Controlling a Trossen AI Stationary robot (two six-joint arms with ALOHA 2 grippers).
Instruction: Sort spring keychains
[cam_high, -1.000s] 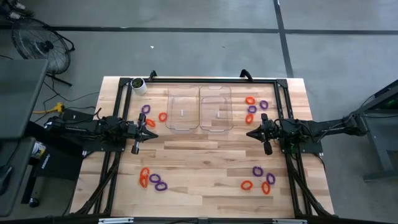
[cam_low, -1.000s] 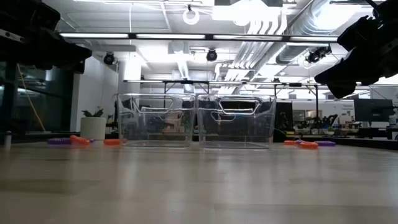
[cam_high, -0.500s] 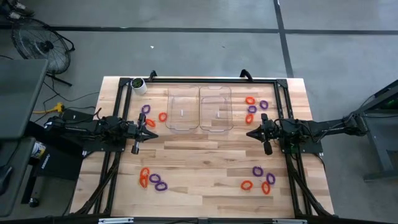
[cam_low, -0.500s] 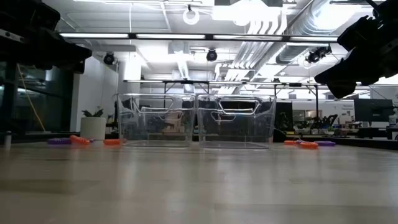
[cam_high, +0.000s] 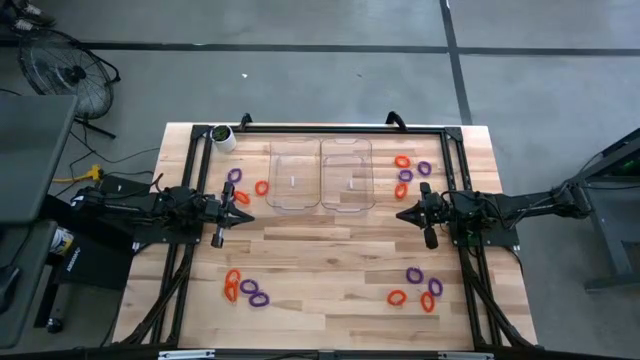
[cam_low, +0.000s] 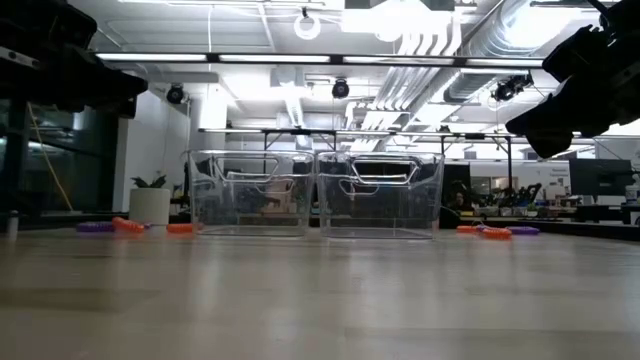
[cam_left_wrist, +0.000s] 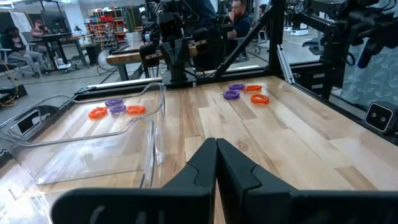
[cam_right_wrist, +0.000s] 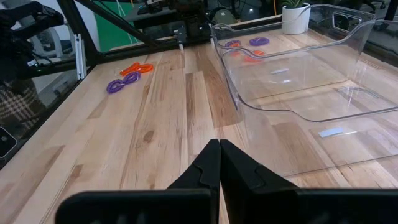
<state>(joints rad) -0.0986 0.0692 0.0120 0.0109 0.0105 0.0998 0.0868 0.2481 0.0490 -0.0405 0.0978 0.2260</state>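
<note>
You have two arms over the table, both empty. Your left gripper (cam_high: 243, 216) hangs above the left side of the wooden table (cam_high: 330, 255), its fingers (cam_left_wrist: 202, 163) clenched tight together on nothing. Your right gripper (cam_high: 402, 214) faces it from the right side, clenched just the same, holding nothing.

Starting at the near edge, count four groups of keychains. Near left, the first group (cam_high: 245, 287) has four: two orange rings touching each other and two purple ones just beside them. Near right, the second group (cam_high: 418, 287) also has four: two purple and two orange, lying close together.

Farther back, between the arms, you have two clear trays (cam_high: 322, 174) standing side by side, touching along their long walls, with no rings visible inside either.

Left of the trays, the third group (cam_high: 245, 186) shows four rings: two purple, one orange beside the tray wall, and one orange partly under your left gripper. Right of the trays, the fourth group (cam_high: 410, 174) has four: two orange and two purple.

At the far left corner you have one small white pot with a green plant (cam_high: 222, 137)
</note>
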